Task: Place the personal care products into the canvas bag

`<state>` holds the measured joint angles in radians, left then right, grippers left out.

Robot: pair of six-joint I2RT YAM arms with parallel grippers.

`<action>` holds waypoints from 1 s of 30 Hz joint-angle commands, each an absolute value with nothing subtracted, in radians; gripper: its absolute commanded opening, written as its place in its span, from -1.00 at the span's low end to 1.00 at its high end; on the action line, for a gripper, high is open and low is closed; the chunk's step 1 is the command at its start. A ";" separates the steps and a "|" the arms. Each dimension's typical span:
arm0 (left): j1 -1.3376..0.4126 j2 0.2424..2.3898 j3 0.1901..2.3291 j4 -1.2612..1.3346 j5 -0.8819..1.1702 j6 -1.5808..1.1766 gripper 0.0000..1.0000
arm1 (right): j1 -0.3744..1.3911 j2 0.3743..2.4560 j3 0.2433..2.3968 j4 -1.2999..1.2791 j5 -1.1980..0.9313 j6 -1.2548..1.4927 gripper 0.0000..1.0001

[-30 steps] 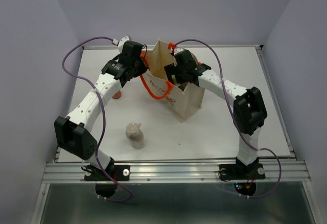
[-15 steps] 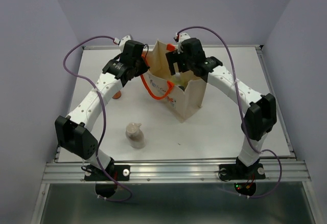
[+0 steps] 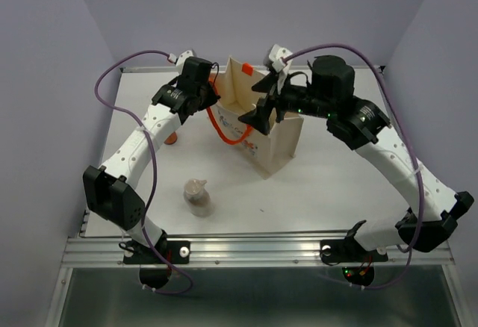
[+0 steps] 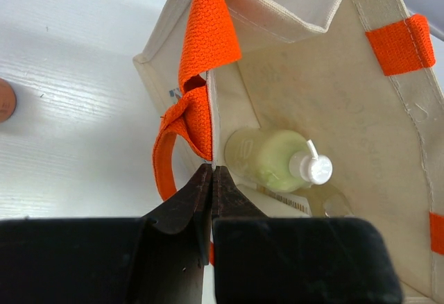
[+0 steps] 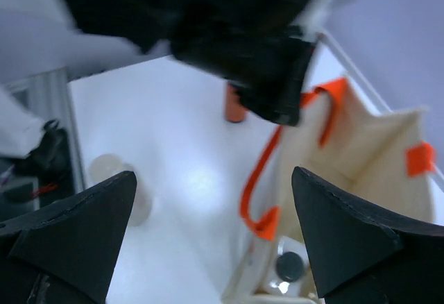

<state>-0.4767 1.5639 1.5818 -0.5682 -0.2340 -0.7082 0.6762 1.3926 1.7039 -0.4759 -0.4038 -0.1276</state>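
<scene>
The beige canvas bag (image 3: 272,136) stands mid-table with its mouth open and an orange handle (image 3: 224,134) hanging down its side. My left gripper (image 4: 211,173) is shut on the bag's rim beside the handle (image 4: 205,40). Inside the bag lies a pale green bottle (image 4: 267,159) with a white cap, and a dark cap (image 5: 290,266) also shows there. My right gripper (image 5: 211,238) hovers open and empty above the bag's near-left corner. A tan-brown bottle (image 3: 198,198) stands on the table in front of the bag. An orange bottle (image 3: 172,139) is partly hidden by my left arm.
My left arm (image 3: 142,140) crosses the left half of the table and its wrist (image 5: 229,33) fills the top of the right wrist view. The table's metal front rail (image 3: 254,248) runs along the near edge. Grey walls enclose the table.
My right gripper has lifted out of the bag's mouth and its arm has swung up and out to the right. The left gripper has kept its grip on the rim.
</scene>
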 commanded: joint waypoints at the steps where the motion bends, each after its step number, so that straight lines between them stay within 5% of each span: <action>1: -0.482 1.557 1.637 -0.563 -0.250 -0.695 -1.00 | 0.890 1.443 1.684 -0.626 -0.490 -0.271 1.00; 9: -0.482 1.549 1.629 -0.561 -0.247 -0.700 -1.00 | 1.019 1.597 1.635 -0.604 -0.255 -0.250 1.00; 30: -0.482 1.543 1.621 -0.568 -0.249 -0.704 -1.00 | 1.121 1.729 1.479 -0.405 -0.344 -0.322 1.00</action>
<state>-0.4767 1.5715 1.5883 -0.5709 -0.2317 -0.7082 1.1191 1.7126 1.4887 -0.5327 -0.3485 -0.3435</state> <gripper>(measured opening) 0.119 0.998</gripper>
